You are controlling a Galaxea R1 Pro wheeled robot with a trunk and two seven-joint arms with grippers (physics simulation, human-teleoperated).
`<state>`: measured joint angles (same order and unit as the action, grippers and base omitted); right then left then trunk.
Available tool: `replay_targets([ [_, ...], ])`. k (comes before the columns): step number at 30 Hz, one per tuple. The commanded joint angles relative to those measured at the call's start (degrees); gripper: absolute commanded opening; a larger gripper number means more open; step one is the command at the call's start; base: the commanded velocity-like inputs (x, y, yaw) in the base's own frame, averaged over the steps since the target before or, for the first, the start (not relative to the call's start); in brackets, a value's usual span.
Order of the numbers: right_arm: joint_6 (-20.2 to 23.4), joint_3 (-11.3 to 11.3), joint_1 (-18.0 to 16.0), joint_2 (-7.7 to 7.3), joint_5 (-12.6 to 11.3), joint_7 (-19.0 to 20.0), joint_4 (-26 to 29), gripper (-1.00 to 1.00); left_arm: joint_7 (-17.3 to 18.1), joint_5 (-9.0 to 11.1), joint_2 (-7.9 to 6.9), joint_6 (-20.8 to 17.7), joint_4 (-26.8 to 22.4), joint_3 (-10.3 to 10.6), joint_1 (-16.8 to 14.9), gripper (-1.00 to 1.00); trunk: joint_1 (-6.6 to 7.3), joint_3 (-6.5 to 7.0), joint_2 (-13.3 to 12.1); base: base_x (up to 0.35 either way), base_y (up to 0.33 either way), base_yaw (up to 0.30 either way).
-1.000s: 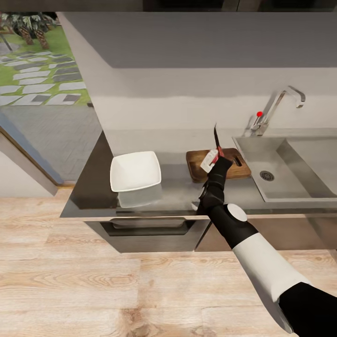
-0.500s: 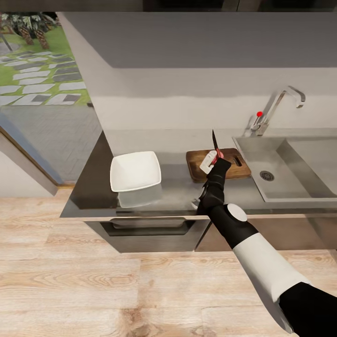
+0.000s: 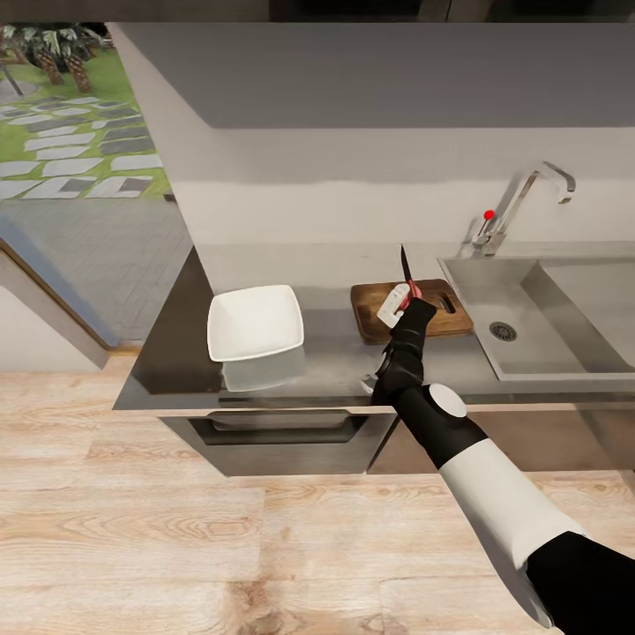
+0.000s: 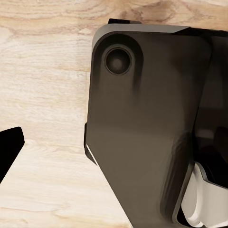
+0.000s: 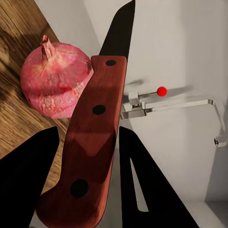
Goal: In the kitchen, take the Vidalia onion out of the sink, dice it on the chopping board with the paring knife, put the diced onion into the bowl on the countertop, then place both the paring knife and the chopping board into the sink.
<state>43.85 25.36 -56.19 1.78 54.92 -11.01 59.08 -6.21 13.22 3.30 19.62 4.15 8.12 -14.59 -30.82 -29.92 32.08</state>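
Observation:
My right gripper point(image 3: 407, 304) is over the dark brown chopping board point(image 3: 441, 322), shut on the red handle of the paring knife point(image 3: 404, 269), whose dark blade points up toward the wall. In the right wrist view the knife point(image 5: 95, 142) sits between the black fingers point(image 5: 28, 175) of the right gripper point(image 5: 89, 132). The pinkish-red Vidalia onion point(image 5: 56, 80) lies whole on the board point(image 5: 14, 109) just beside the blade. The white square bowl point(image 3: 255, 322) stands on the countertop point(image 3: 335, 353) left of the board. The grey sink point(image 3: 529, 339) is right of the board. One left fingertip point(image 4: 9, 149) shows at the frame's edge.
A steel faucet point(image 3: 525, 203) with a red-knobbed lever point(image 3: 489, 214) rises behind the sink. Dark cabinets point(image 3: 282, 441) sit under the counter, above a light wooden floor point(image 3: 176, 547). The left wrist view faces a dark part of the robot's body point(image 4: 142, 128) over the floor.
The knife has come down a little toward the board since a second ago. Nothing has moved in the last half second.

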Motion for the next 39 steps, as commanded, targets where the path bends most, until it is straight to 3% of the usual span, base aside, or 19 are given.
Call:
replay_targets([
  [1,0.4,0.2,-0.1,-0.02,-0.1,-0.2,0.0,-1.00,-0.1,0.4,0.04,0.4,0.2,0.5,-0.1,1.00,-0.02,-0.06,0.1,0.000,0.000,0.000],
  [39,0.4,0.1,-0.1,-0.02,-0.1,-0.2,0.0,-1.00,-0.1,0.4,0.04,0.3,0.2,0.5,-0.1,1.00,-0.02,-0.06,0.1,0.000,0.000,0.000],
])
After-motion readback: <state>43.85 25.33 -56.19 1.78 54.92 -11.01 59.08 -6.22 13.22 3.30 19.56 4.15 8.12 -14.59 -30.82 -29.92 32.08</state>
